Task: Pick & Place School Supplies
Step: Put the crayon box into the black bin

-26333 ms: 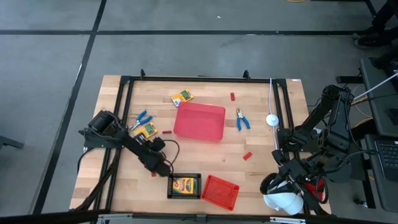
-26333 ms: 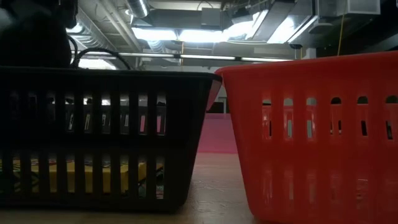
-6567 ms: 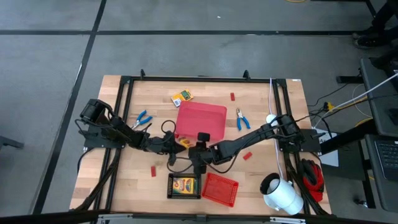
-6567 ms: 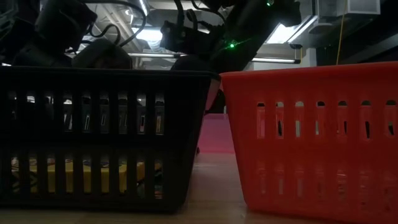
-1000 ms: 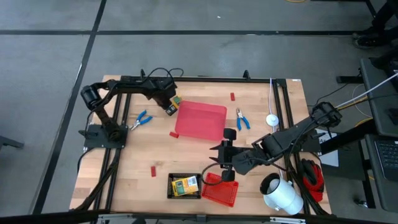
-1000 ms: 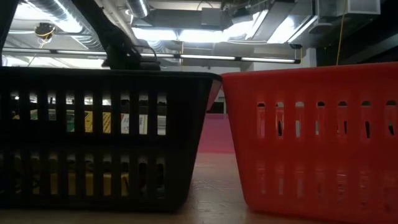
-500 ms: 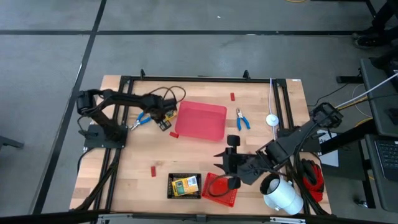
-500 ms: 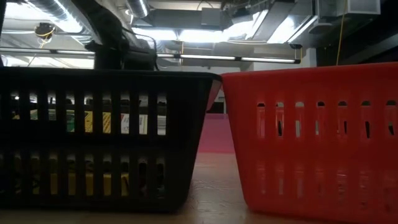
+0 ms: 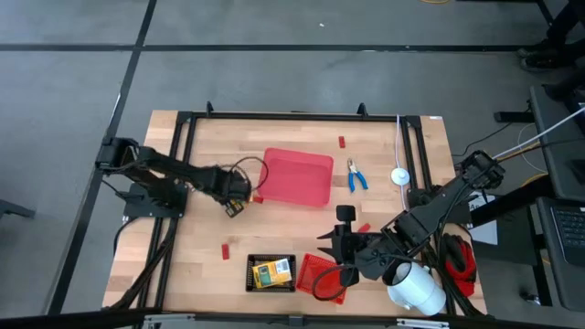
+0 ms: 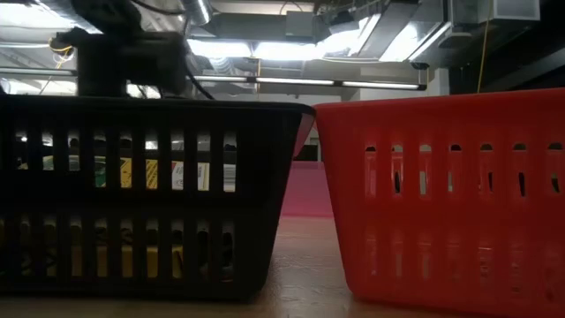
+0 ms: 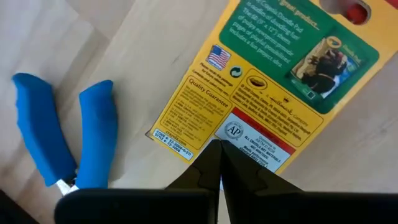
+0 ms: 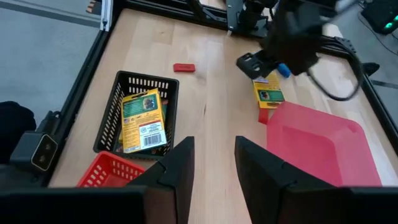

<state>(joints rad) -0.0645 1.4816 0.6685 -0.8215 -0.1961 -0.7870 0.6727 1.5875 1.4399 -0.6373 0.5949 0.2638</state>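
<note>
Left gripper (image 9: 235, 206) shut empty against a yellow-and-green card box (image 11: 261, 99) beside the red tray (image 9: 297, 178); right gripper (image 9: 340, 260), fingers apart, hovers over the red basket (image 9: 322, 274)

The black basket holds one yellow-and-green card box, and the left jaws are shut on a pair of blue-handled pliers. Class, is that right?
Not quite. The black basket holds two card boxes, and the left gripper is shut empty against a third card box; the blue-handled pliers lie beside it, as the left wrist view shows.
</note>
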